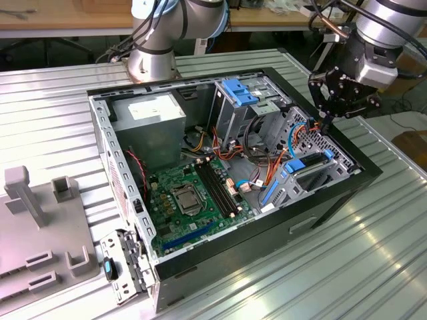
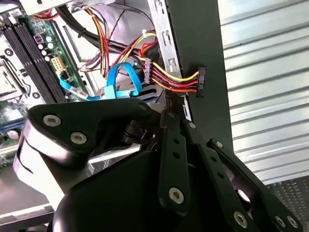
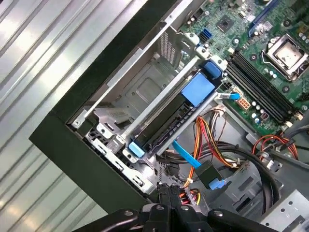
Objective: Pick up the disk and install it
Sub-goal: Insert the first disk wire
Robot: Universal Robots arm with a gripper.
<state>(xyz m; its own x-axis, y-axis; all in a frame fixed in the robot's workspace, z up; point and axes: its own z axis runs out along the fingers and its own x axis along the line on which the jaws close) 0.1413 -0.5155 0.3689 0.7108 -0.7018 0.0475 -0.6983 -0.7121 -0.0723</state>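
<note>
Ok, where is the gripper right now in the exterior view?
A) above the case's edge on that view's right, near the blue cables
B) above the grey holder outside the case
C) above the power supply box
A: the gripper hangs over the computer case rim at the exterior view's right, beside the blue cables.
</note>
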